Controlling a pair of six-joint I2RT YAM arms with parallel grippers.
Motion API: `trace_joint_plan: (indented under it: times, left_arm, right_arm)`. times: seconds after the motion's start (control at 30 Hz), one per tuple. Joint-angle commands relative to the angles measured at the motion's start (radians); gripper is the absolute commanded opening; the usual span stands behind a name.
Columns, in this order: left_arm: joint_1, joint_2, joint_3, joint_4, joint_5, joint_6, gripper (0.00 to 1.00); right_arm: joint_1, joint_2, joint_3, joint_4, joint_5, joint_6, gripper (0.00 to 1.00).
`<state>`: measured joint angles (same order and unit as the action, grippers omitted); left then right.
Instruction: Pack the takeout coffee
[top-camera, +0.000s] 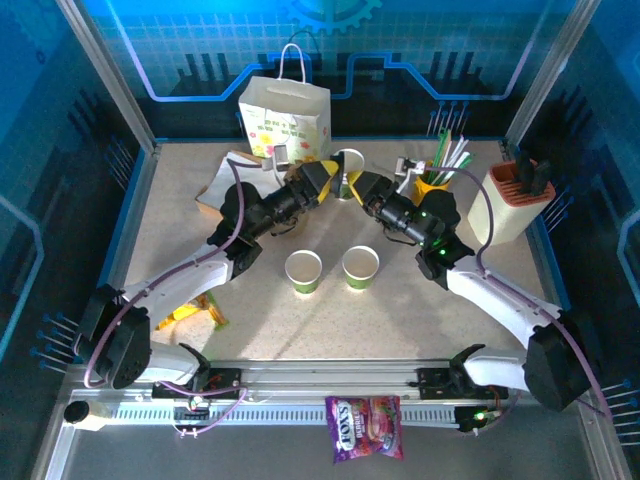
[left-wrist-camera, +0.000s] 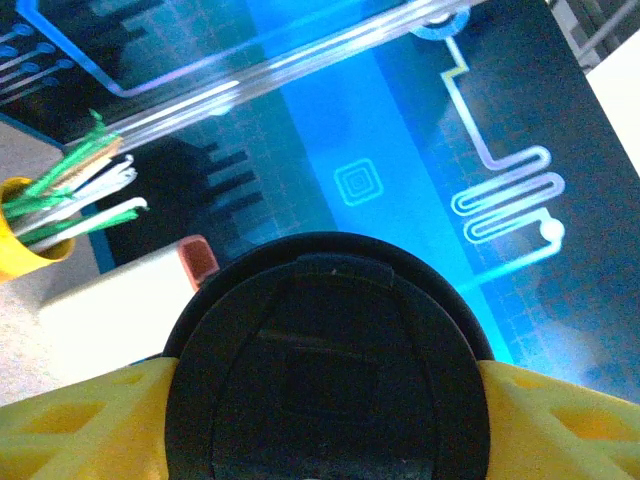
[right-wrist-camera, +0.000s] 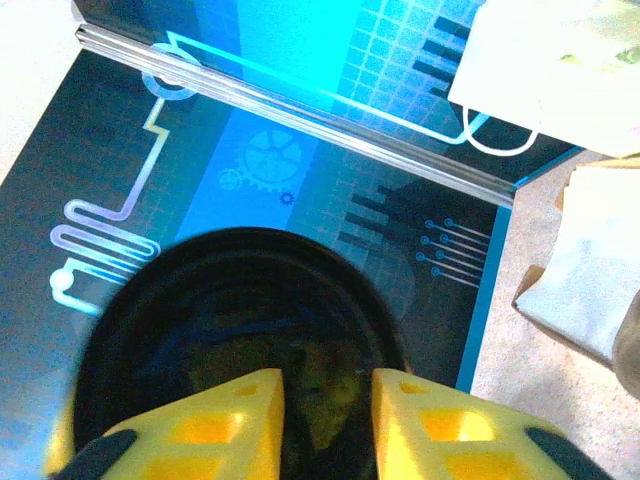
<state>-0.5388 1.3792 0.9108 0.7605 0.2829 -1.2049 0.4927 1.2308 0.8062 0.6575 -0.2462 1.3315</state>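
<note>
Top external shows two open cups (top-camera: 303, 271) (top-camera: 360, 267); left wrist, a black lid (left-wrist-camera: 320, 360).

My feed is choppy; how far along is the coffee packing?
Done: nothing packed; both white-and-green paper cups stand lidless, outside the white flower-printed paper bag. In hand: left gripper clamps a round black plastic lid, right gripper at its rim. Left: lidding, bagging.
</note>
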Motion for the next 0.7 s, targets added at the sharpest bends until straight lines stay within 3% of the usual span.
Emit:
trace_joint_plan:
  times: [0.0, 0.17, 0.43, 0.67]
  left_arm:
    - [0.024, -0.019, -0.049, 0.023, -0.03, 0.013, 0.71]
    - [0.049, -0.129, -0.191, -0.128, -0.083, 0.154, 0.72]
    - [0.045, -0.404, -0.306, -0.64, -0.226, 0.506, 0.74]
    - [-0.047, -0.396, -0.213, -0.974, -0.337, 0.742, 0.77]
  right_arm:
    - [-0.033, -0.057, -0.011, 0.002, 0.009, -0.029, 0.34]
    - [-0.105, -0.172, -0.046, -0.194, 0.018, -0.158, 0.38]
    - [-0.111, -0.328, 0.008, -0.636, 0.142, -0.536, 0.4]
    - [-0.108, -0.298, 0.005, -0.67, 0.129, -0.579, 0.41]
